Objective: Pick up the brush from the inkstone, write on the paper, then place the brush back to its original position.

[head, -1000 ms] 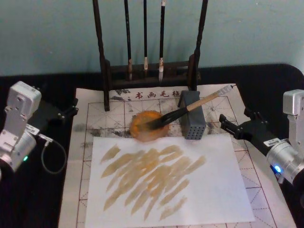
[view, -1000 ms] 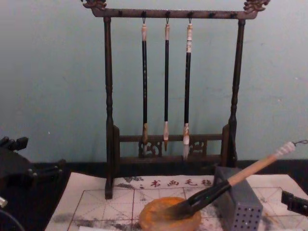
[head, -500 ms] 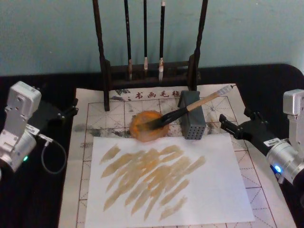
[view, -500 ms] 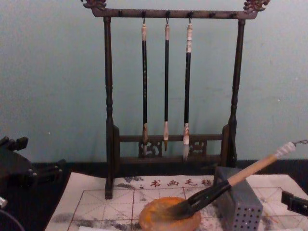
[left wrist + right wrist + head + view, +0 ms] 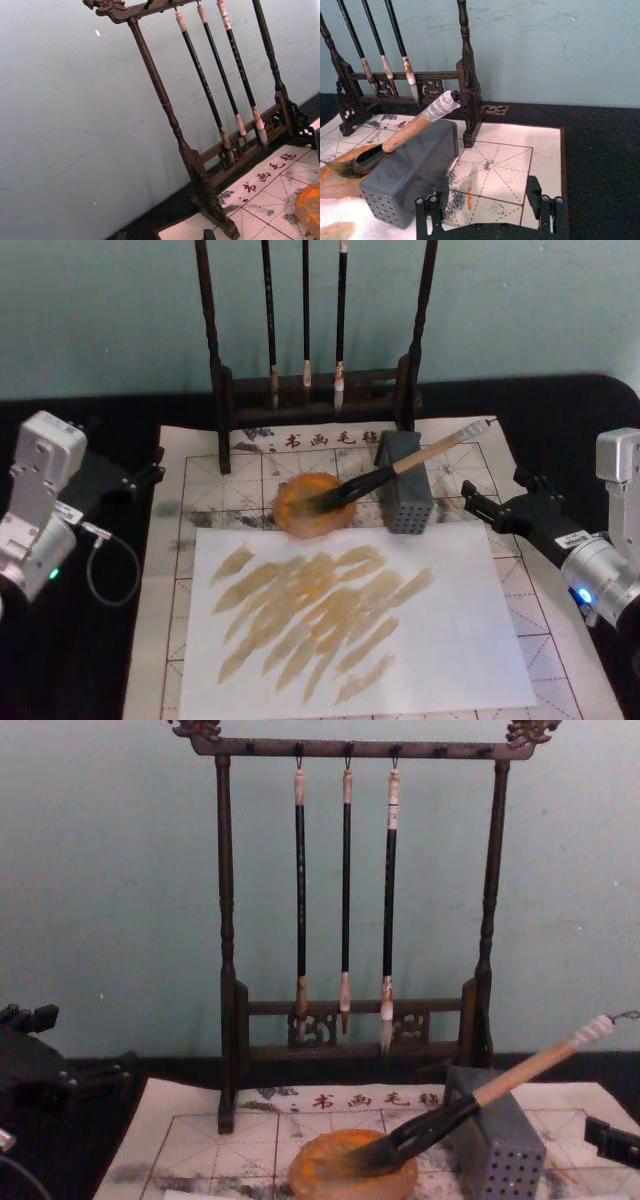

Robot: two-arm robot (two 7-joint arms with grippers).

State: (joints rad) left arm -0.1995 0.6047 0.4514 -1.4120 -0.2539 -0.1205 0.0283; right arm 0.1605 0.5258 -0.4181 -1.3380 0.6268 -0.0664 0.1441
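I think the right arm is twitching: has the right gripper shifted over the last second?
Barely. In the head view the right gripper sits at the same spot beside the grey perforated block.

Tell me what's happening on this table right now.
Nothing is being handled at the moment. The brush rests with its bristles in the inkstone and its handle leaning across the grey perforated block. A white sheet covered in tan strokes lies on the paper. The right end effector sits open on the right, pointing toward the block. The left end effector waits at the paper's left edge. Three thinner brushes hang on the rack behind.
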